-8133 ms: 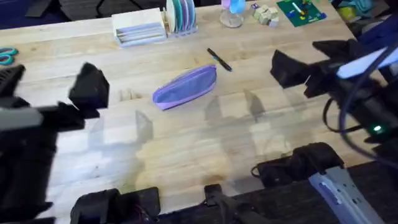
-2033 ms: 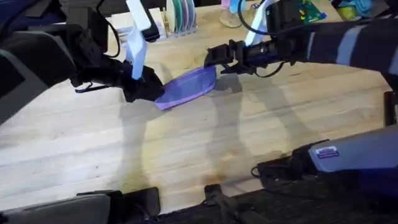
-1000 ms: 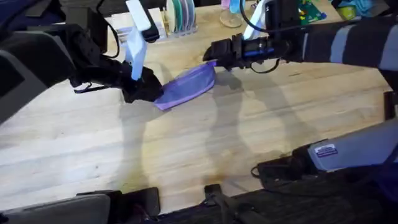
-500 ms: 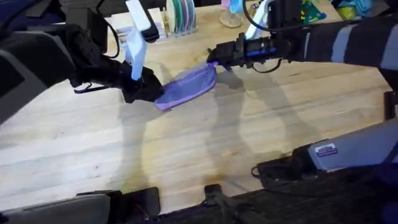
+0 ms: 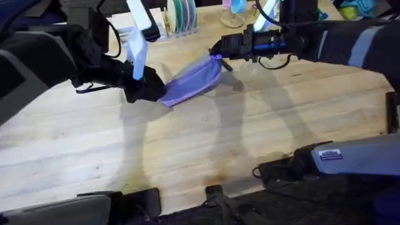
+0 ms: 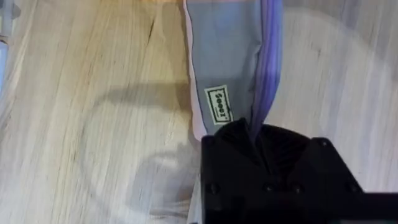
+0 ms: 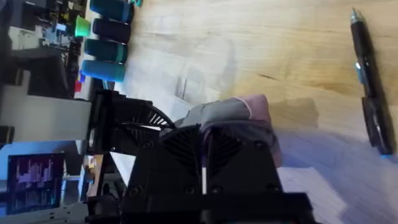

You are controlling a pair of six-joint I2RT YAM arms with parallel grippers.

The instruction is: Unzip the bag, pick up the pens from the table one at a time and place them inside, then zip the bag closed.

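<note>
The lavender bag (image 5: 192,80) lies slanted on the wooden table (image 5: 206,150), stretched between both arms. My left gripper (image 5: 152,91) is shut on its near-left end; in the left wrist view the fabric (image 6: 227,62) with a small label (image 6: 219,104) runs into the black fingers (image 6: 236,140). My right gripper (image 5: 217,51) is shut on the far-right end, which is raised off the wood. The right wrist view shows the bunched purple cloth (image 7: 239,115) pinched in its fingers (image 7: 180,149). A dark pen (image 7: 372,81) with a bluish band lies on the table just beyond that end.
At the back edge stand a rack of coloured discs (image 5: 181,14), a glass (image 5: 232,17), small wooden blocks (image 5: 265,14) and a green board (image 5: 301,10). The wood in front of the bag is bare. Teal and dark cups (image 7: 109,31) stand further off.
My right gripper has come down and to the left and shut on the bag's end, lifting it and pulling the bag taut. The left gripper has held its place on the other end.
</note>
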